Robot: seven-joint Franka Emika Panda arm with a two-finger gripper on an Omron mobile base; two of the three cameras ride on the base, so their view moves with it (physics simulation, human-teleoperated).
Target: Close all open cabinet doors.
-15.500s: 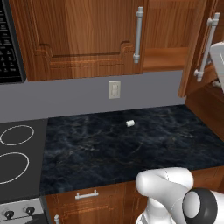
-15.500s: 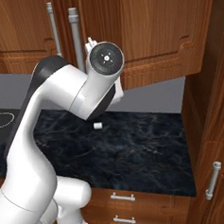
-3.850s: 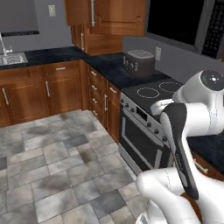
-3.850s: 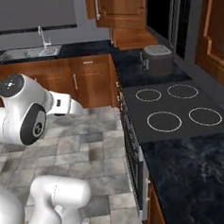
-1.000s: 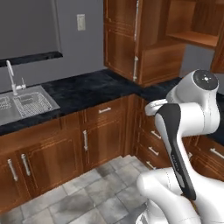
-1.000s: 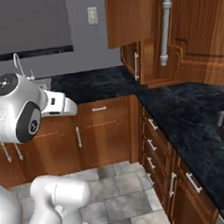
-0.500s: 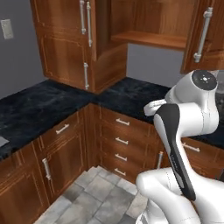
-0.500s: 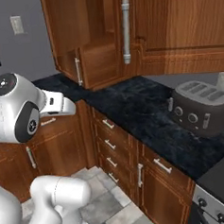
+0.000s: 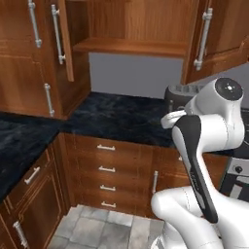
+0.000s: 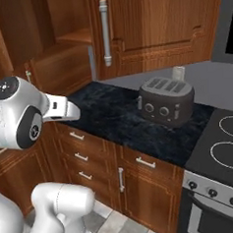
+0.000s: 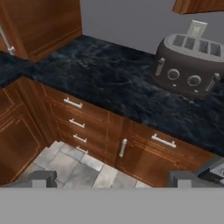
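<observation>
Two cabinet doors hang open at 12 o'clock, and the gripper is spread open, holding nothing.

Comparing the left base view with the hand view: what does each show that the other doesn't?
Left base view alone: the open cabinet doors swung out from a bare shelf, each with a bar handle, and the robot arm. Hand view alone: the gripper, its fingertips spread apart, aimed at the floor tiles. Both: the toaster, the dark countertop and the drawers.

A toaster sits on the dark counter (beside the stove).
</observation>
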